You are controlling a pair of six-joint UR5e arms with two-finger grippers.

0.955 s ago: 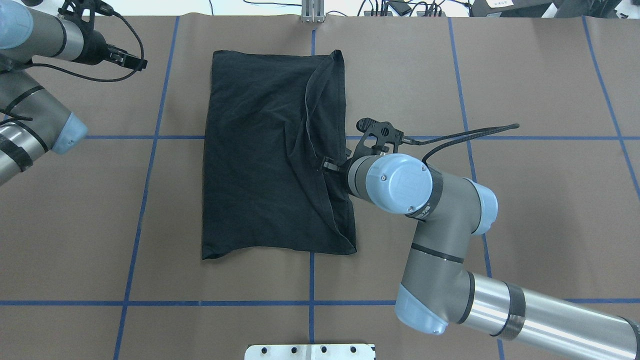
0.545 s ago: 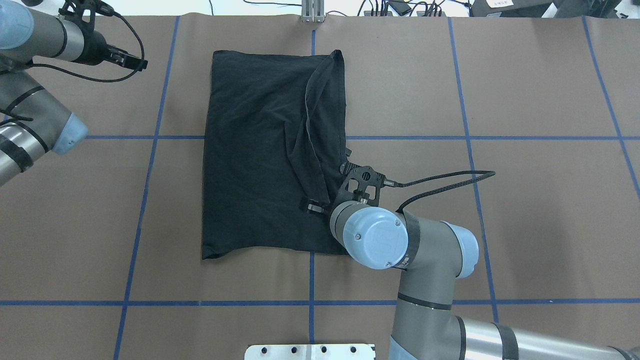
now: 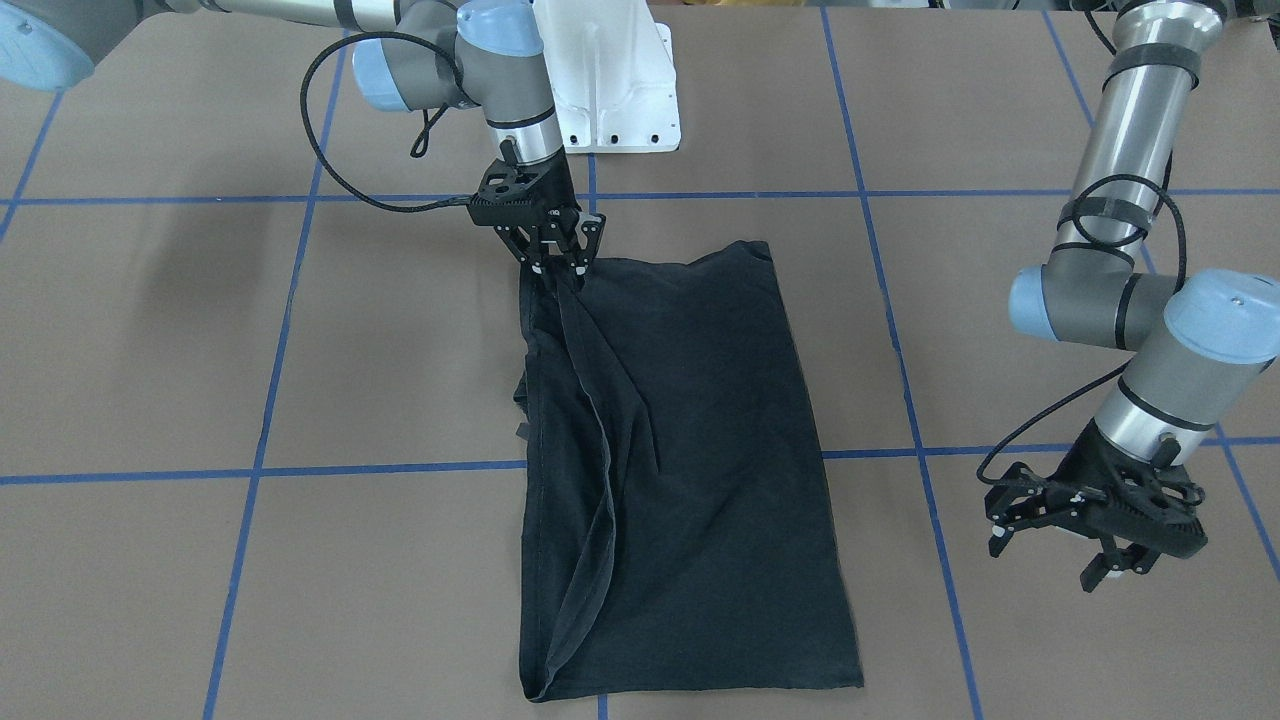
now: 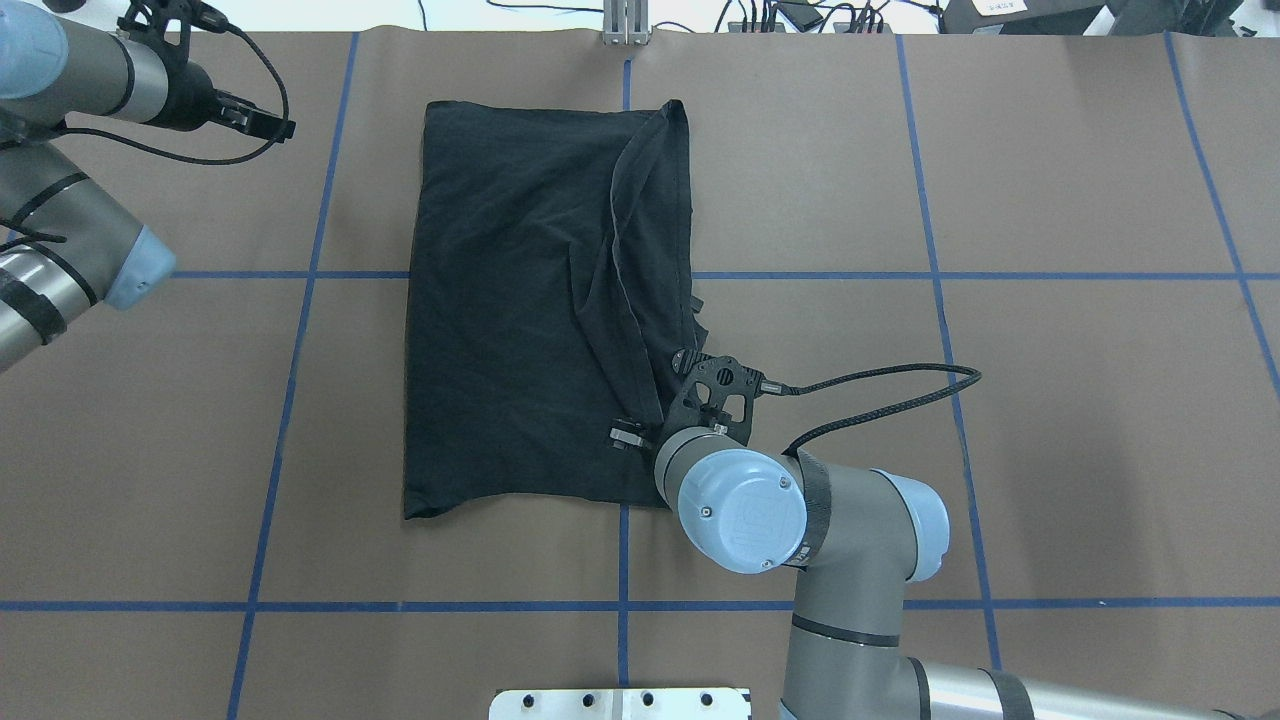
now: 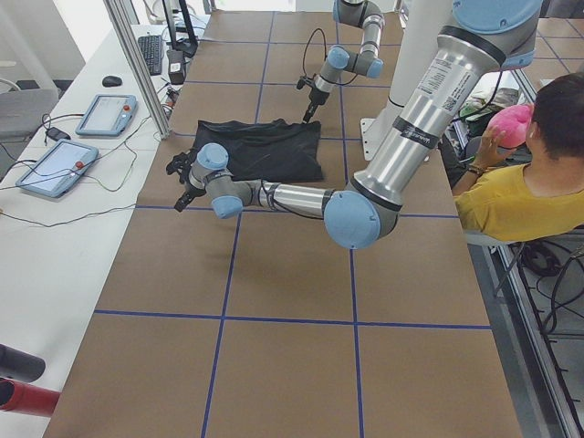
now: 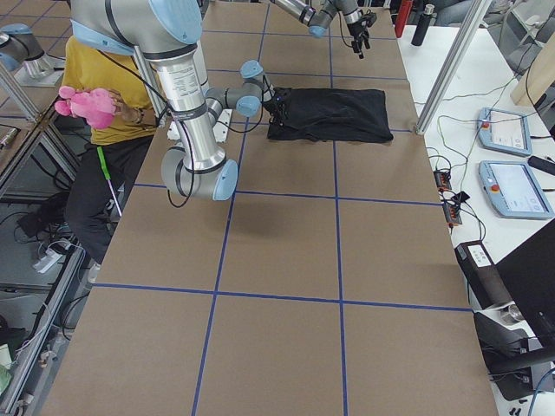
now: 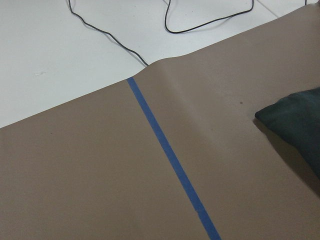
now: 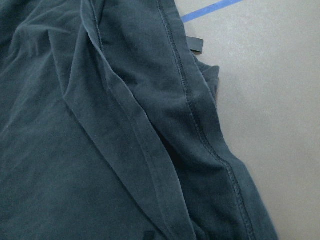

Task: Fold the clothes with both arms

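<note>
The clothes are one black T-shirt (image 3: 690, 450), folded into a long rectangle (image 4: 520, 300) on the brown table, with a loose fold running along its right side (image 8: 125, 125). My right gripper (image 3: 560, 266) points straight down at the shirt's corner nearest the robot base, jaws closing, tips at the fabric. Overhead, only one finger (image 4: 625, 436) shows beside the wrist. My left gripper (image 3: 1060, 540) hovers open above bare table, well off the shirt's left side (image 4: 270, 125). The left wrist view shows only a far corner of the shirt (image 7: 300, 120).
Blue tape lines (image 4: 625, 560) grid the brown table cover. The white pedestal base (image 3: 610, 90) stands just behind the right gripper. A seated person (image 5: 520, 182) is beside the table. Tablets (image 5: 55, 164) and cables (image 4: 800, 15) lie past the far edge.
My right gripper has travelled along the shirt's right edge from its middle toward the corner nearest the base. The shirt lies as before and the left arm has not moved.
</note>
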